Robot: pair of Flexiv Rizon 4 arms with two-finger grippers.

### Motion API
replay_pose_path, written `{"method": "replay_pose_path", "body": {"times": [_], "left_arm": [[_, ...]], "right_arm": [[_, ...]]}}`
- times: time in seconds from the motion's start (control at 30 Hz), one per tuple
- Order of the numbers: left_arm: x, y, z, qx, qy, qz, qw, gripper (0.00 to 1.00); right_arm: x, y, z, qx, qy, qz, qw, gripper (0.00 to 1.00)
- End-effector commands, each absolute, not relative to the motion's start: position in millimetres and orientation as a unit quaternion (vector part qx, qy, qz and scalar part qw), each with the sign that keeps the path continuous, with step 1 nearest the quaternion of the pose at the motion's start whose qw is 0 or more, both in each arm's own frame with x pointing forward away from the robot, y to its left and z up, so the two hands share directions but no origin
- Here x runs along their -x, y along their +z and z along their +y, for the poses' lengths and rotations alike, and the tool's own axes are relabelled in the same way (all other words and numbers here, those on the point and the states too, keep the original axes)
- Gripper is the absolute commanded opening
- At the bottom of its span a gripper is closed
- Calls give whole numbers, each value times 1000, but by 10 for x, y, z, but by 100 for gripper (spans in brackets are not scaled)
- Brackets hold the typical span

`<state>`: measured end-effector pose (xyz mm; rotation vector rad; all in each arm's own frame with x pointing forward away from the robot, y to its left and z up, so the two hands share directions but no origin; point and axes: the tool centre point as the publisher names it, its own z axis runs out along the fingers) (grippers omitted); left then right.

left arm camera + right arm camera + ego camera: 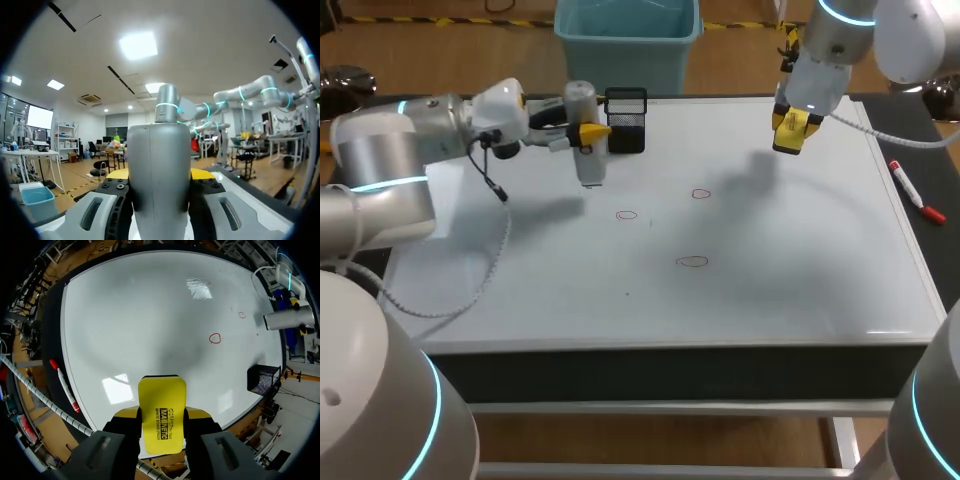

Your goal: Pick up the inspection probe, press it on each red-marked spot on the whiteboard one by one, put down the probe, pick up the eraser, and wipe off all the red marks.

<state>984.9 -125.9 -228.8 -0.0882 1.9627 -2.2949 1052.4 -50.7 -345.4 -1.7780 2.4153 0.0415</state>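
Clamped in left gripper (590, 131): inspection probe (590, 165), raised over whiteboard's (800, 260) far-left edge. Clamped in right gripper (790, 128): yellow eraser (161, 410), over far-right corner. Mid-board: three red marks (692, 262), unwiped.

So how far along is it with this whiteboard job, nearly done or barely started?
Done: both tools are picked up, the left gripper shut on the probe, the right gripper shut on the yellow eraser. In hand: the probe hangs above the whiteboard, touching no mark. Left: all three red marks are unwiped, and the probe is not yet put down. Whether any were pressed, I cannot tell.
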Motion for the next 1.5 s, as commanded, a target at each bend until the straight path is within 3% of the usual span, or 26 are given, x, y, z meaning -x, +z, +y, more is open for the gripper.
{"method": "replay_pose_path", "body": {"times": [0.03, 0.4, 1.13, 1.5], "left_arm": [[-9902, -2205, -1045, 30, -753, 654, 61, 0], [-10130, -2167, -725, 36, -746, 662, 66, 0], [-10240, -2173, -648, 63, -742, 664, 69, 0], [-10240, -2173, -648, 63, -742, 664, 69, 0]], "right_arm": [[-10526, -3447, -512, 592, 13, 803, 70, 0], [-10526, -3447, -512, 592, 13, 803, 70, 0], [-10526, -3447, -512, 592, 13, 803, 70, 0], [-9708, -3344, 516, 723, -20, 687, 74, 0]]}}
